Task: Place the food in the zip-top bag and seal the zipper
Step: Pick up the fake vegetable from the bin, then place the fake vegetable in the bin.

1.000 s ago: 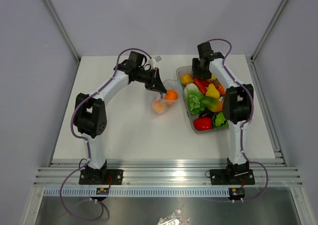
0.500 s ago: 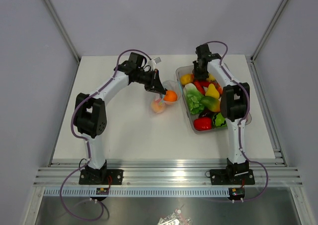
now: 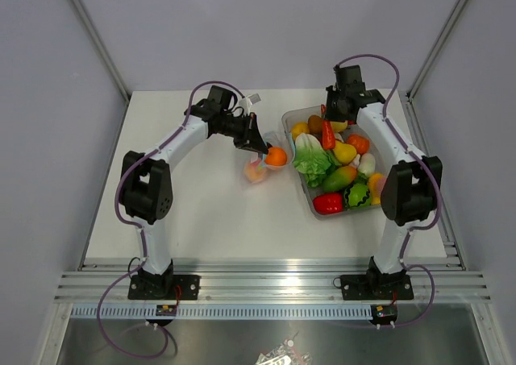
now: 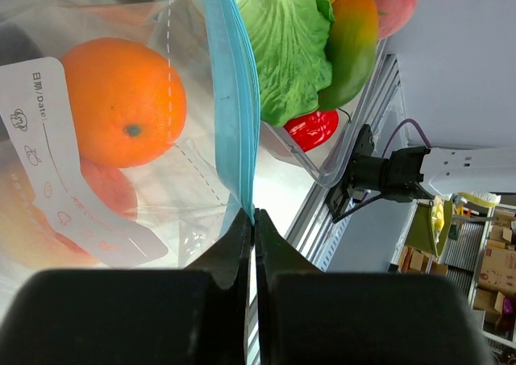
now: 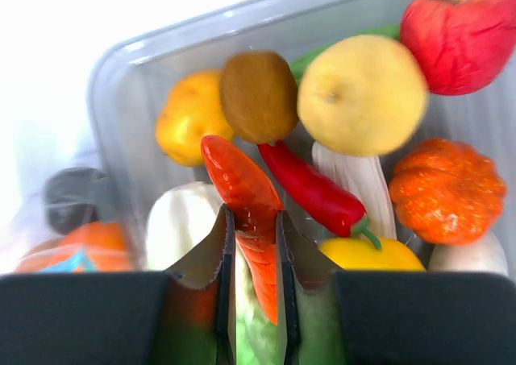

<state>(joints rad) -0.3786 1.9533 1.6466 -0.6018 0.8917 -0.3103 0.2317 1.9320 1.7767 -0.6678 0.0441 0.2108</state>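
Note:
The zip-top bag point(image 3: 262, 165) lies clear and floppy at the table's middle. It holds the round orange point(image 3: 276, 156) and the peach point(image 3: 256, 172). My left gripper point(image 3: 260, 146) is shut on the zipper point(image 4: 234, 99), the light blue strip along the bag's mouth; the left wrist view shows the orange point(image 4: 121, 99) behind the plastic. My right gripper point(image 3: 329, 120) is over the tray's back end, shut on an orange-red carrot-like toy point(image 5: 242, 184), which hangs from the fingers in the top view point(image 3: 327, 135).
A rigid clear tray point(image 3: 311, 211) stands right of the bag, filled with toy produce: green lettuce point(image 3: 310, 160), a red pepper point(image 3: 328, 203), a mango point(image 3: 339, 177), a yellow pear point(image 3: 345, 152), a red chilli point(image 5: 314, 192), a kiwi point(image 5: 258, 95).
My right gripper has risen from among the tray's food with the orange-red toy in it. The lettuce and other tray items have shifted. The left gripper and bag have barely moved.

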